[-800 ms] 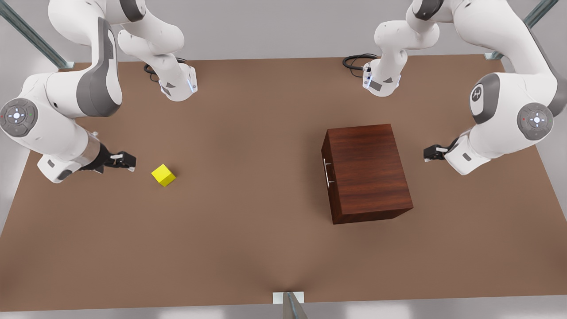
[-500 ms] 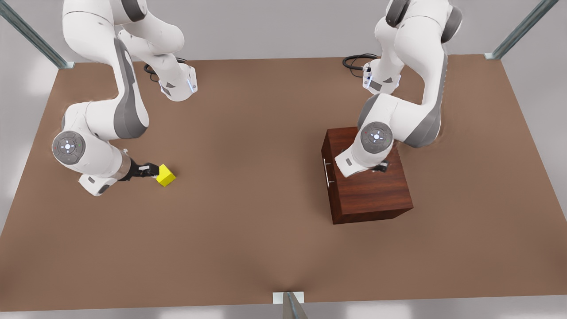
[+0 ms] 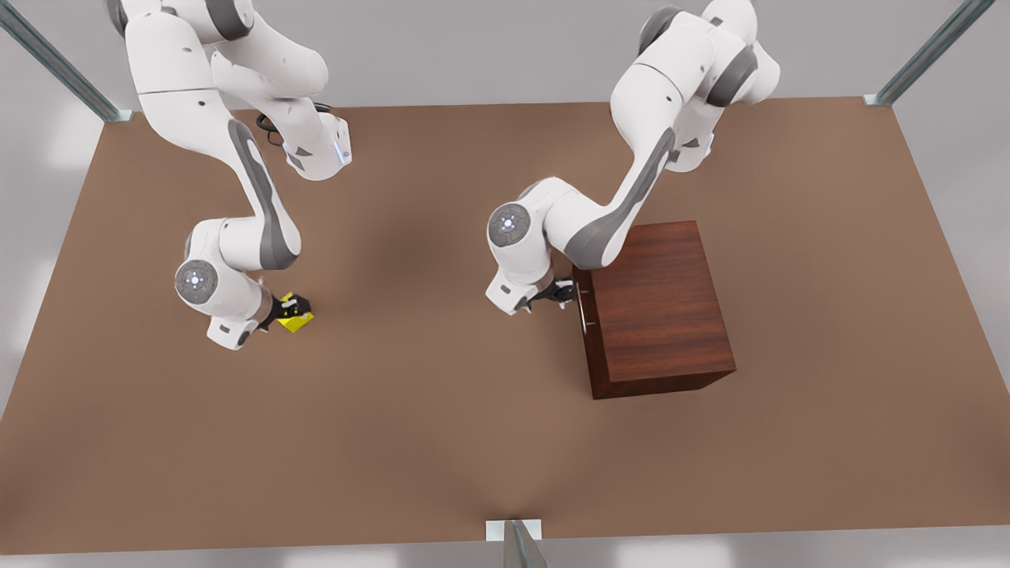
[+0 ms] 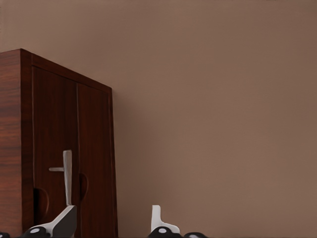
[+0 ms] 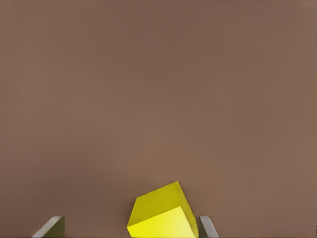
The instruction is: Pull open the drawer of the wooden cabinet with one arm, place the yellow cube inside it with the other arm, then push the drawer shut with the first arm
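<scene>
- Near the table's (image 3: pixel 442 442) left edge, your right gripper (image 3: pixel 289 310) straddles the yellow cube (image 3: pixel 300 321), fingers spread, not clamped.
- Your left gripper (image 3: pixel 565 295) sits at the drawer (image 4: pixel 69 148) handle (image 3: pixel 583 309), fingers apart.

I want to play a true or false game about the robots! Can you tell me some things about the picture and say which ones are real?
1. The drawer is shut. True.
2. The yellow cube sits on top of the cabinet. False: it sits on the table.
3. The right gripper is open around the cube. True.
4. The left gripper is shut tight on the handle. False: it is open, just reaching the handle.
</scene>
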Tool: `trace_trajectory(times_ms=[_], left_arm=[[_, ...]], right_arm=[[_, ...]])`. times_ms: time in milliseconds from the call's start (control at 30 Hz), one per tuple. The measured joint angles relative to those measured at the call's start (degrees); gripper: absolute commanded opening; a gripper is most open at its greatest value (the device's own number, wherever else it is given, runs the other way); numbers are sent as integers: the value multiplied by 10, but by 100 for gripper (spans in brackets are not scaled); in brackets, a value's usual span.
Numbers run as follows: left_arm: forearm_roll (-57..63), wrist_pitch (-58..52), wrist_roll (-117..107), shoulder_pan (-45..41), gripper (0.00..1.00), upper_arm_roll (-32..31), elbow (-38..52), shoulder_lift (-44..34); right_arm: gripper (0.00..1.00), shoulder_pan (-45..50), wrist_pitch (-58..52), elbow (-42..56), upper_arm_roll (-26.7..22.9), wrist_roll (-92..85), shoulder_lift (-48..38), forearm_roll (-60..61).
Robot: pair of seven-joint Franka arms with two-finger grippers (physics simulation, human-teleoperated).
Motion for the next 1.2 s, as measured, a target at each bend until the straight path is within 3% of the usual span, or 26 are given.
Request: trace_trajectory(times_ms=[233, 400, 533, 1200], left_arm=[[26, -16, -84, 1, 79, 4, 0, 17], [64, -47, -120, 0, 78, 6, -1, 25], [78, -64, -139, -1, 69, 6, -1, 31], [85, -82, -179, -9, 69, -6, 5, 54]], right_arm=[[100, -34, 36, -53, 28, -117, -15, 1], [100, -41, 56, -58, 33, -165, 21, 7], [100, -49, 70, -90, 33, -192, 9, 8], [100, -102, 112, -126, 40, -272, 21, 7]])
